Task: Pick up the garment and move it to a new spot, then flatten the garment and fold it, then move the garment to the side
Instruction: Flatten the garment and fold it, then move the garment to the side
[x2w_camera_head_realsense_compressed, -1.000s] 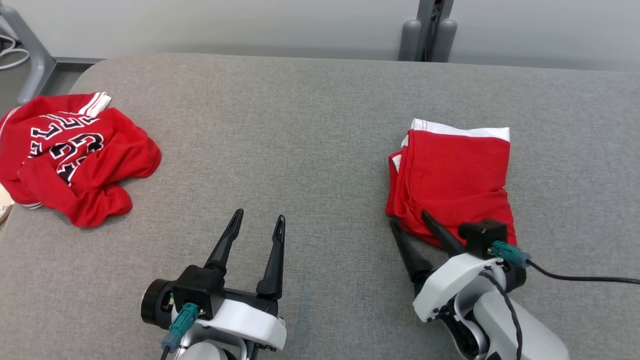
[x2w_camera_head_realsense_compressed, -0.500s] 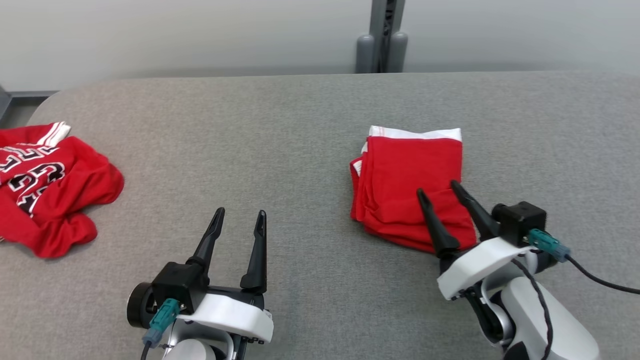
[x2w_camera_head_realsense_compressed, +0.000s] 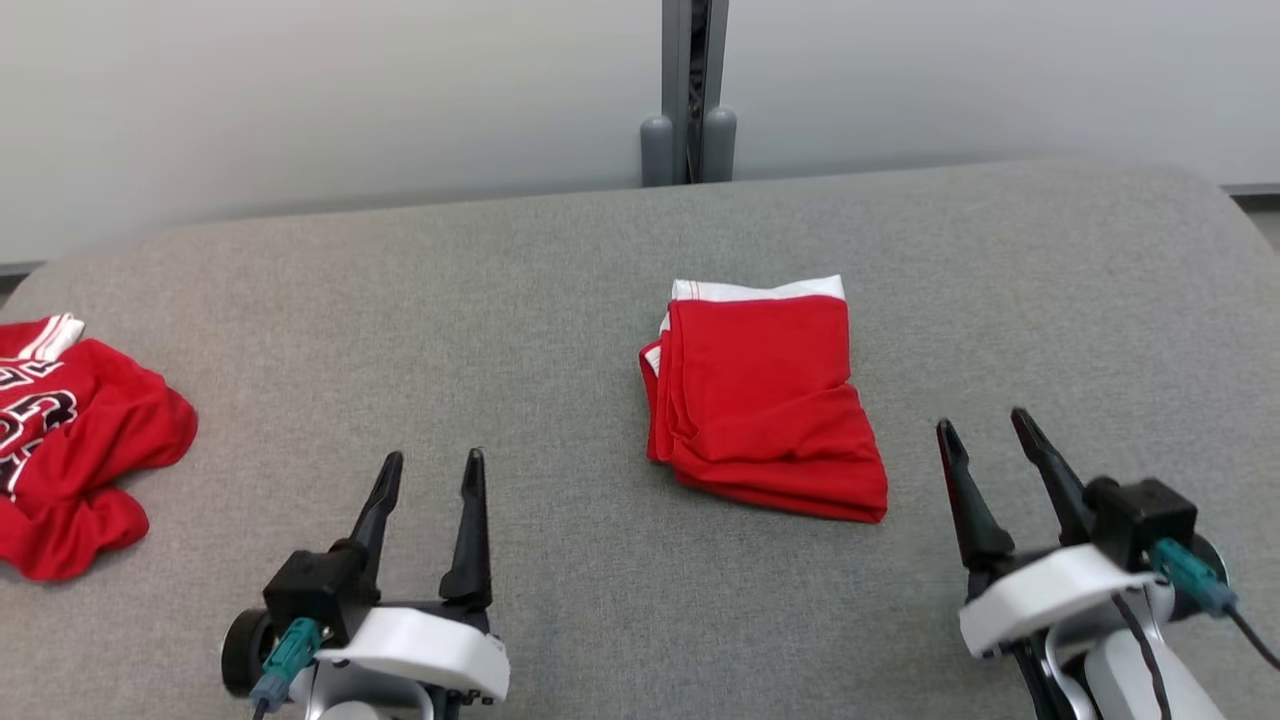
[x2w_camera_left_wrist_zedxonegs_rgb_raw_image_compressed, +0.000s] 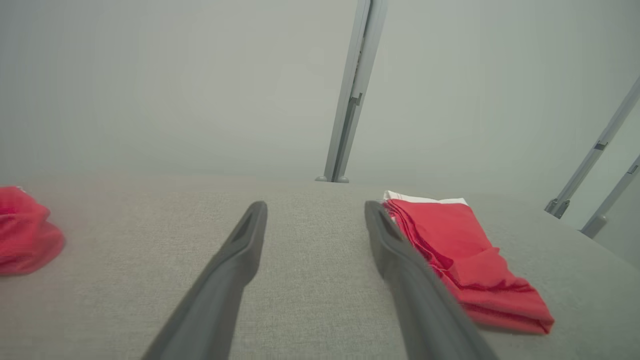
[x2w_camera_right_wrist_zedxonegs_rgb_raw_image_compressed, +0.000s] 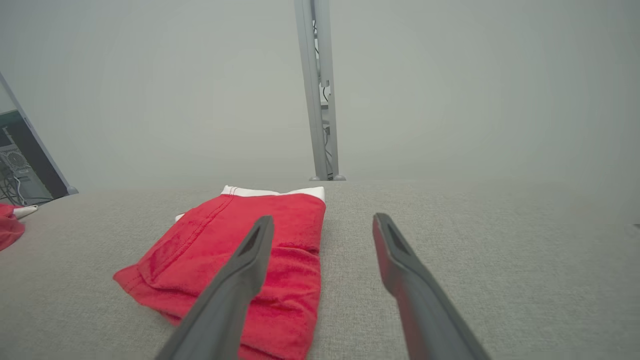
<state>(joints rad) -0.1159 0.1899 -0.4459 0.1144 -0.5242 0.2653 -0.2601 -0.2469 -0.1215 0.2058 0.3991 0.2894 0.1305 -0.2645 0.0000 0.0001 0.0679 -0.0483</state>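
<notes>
I have left fingers (x2w_camera_head_realsense_compressed: 470, 520) and right fingers (x2w_camera_head_realsense_compressed: 965, 500) wide open, empty, the folded garment (x2w_camera_head_realsense_compressed: 765, 400) on the tabletop (x2w_camera_head_realsense_compressed: 500, 300) ahead between them; pinching only its seemingly loose top layer could unfold it.

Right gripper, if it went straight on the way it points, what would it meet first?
Probably the bare table, just beside the folded garment. The open right gripper tilts slightly down, with grey surface between its fingers. One finger might graze the garment's edge; depth is unclear.
</notes>
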